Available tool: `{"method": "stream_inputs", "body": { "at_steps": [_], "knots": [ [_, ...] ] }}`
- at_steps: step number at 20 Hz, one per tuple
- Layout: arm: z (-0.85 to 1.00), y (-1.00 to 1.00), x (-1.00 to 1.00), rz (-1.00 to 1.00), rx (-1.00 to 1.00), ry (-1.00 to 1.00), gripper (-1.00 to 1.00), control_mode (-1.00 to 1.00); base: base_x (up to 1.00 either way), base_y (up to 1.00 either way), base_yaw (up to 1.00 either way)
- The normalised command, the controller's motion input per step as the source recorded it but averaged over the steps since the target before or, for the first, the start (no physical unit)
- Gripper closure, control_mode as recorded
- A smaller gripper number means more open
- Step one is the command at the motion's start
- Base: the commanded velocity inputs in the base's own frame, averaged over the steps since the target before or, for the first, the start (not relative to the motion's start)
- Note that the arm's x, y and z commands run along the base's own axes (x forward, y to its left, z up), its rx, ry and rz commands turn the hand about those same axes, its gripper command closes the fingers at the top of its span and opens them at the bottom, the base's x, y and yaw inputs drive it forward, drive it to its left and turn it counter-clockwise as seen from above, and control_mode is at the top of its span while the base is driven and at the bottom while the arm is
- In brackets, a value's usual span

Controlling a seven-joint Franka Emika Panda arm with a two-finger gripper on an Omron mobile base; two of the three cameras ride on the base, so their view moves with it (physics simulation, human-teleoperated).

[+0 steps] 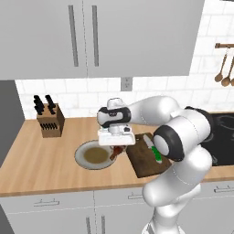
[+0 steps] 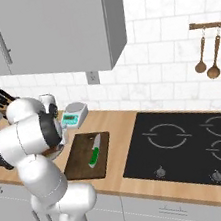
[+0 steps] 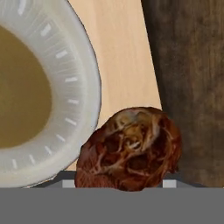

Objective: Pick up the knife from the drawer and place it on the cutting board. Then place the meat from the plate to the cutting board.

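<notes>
Reddish-brown drumstick-shaped meat point(image 3: 129, 151) seen clamped in end effector point(image 1: 117, 148), finger tips mostly hidden behind it in hand view. Judged lifted off round grey-rimmed plate with brownish centre point(image 1: 82, 153) — hanging above the strip of light wooden table point(image 1: 41, 160) between plate rim and dark brown rectangular cutting board point(image 1: 144, 164). Contact with the table not resolvable.

Small green-handled knife point(image 1: 154, 149) already lying on board, long axis roughly parallel to the board's long side, handle toward the front edge. First half of task judged complete; drawer not assessed.

Key relation: board lies just beside the held meat, on the side away from the plate; in hand view its near edge sits right next to the meat. Short sideways carry judged sufficient, then lowering onto bare wood near that edge — knife occupies the middle, so drop point best kept clear of blade. Risk: meat slipping in a partial grip during transfer.
</notes>
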Motion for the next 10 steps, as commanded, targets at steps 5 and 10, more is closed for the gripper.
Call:
{"method": "stream_inputs", "body": {
  "at_steps": [5, 10],
  "knots": [
    [0.07, -0.63, -0.04, 0.00, 0.00, 0.00, 1.00, -1.00, 0.00, 0.00, 0.00],
    [0.03, -0.54, 0.00, 0.04, 0.00, 0.00, 1.00, -1.00, 0.00, 0.00, 0.00]
  ]
}}
